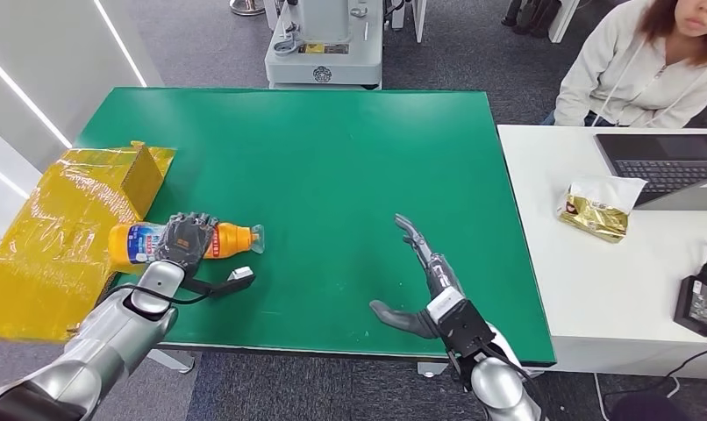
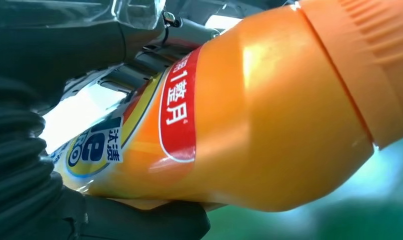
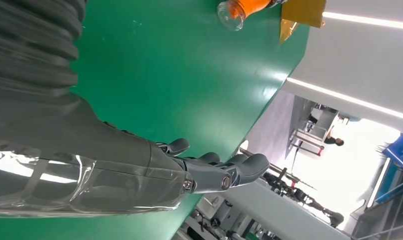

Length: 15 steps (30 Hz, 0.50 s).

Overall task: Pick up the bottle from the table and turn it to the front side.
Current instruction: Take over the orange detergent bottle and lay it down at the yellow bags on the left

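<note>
Head view: left hand (image 1: 186, 239) grips the lying bottle (image 1: 232, 240); right hand (image 1: 420, 281) spread, holding nothing.

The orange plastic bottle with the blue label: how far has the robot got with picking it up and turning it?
Done: the left robot hand has closed around the orange plastic bottle with the blue label. In hand: the grip; the bottle lies sideways on the green table. Left: lifting and turning it. The right robot hand is open.

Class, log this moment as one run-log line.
left hand: grips bottle | bottle: lying on table | right hand: open
</note>
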Tool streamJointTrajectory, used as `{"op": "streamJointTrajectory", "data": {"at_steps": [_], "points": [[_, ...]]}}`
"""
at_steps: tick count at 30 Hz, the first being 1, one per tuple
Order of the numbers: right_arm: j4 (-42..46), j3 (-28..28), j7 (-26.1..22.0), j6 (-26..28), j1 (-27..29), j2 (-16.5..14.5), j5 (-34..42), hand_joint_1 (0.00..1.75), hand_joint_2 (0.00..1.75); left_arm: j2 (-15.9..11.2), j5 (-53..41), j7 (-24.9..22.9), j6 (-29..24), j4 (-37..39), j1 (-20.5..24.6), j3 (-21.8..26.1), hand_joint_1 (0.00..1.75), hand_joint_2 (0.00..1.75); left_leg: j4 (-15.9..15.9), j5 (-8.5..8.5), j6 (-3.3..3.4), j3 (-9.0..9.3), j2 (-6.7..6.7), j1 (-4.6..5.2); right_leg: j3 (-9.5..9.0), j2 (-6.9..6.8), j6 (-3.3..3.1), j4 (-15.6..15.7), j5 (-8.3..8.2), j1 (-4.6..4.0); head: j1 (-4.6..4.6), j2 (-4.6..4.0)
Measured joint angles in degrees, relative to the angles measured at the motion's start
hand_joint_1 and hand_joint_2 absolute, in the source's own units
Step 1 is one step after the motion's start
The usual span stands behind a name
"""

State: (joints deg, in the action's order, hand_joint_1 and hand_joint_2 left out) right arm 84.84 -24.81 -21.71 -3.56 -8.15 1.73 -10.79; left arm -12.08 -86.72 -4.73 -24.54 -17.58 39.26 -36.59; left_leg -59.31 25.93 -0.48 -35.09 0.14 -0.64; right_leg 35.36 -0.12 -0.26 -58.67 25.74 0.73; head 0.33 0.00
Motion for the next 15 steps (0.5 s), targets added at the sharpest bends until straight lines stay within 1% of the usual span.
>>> {"op": "streamJointTrajectory", "data": {"at_steps": [8, 15], "points": [[0.7, 0.0, 0.2, -0.3, 2.3, 0.0, -0.8, 0.00, 1.75, -2.1, 0.0, -1.9, 0.8, 0.1, -0.4, 0.0, 1.75, 1.75, 0.1, -0.01, -0.01, 0.02, -0.01, -0.01, -0.01, 0.00, -0.02, 0.0, 0.01, -0.01, -0.01, 0.00], [1.3, 0.0, 1.3, -1.1, 2.6, -0.1, -1.5, 0.00, 1.75, -2.3, 0.0, -2.0, 2.7, 0.2, -0.1, 0.0, 1.75, 1.75, 0.1, -0.02, -0.03, 0.09, 0.00, 0.00, -0.08, -0.01, -0.03, 0.0, 0.00, 0.00, 0.00, 0.00]]}}
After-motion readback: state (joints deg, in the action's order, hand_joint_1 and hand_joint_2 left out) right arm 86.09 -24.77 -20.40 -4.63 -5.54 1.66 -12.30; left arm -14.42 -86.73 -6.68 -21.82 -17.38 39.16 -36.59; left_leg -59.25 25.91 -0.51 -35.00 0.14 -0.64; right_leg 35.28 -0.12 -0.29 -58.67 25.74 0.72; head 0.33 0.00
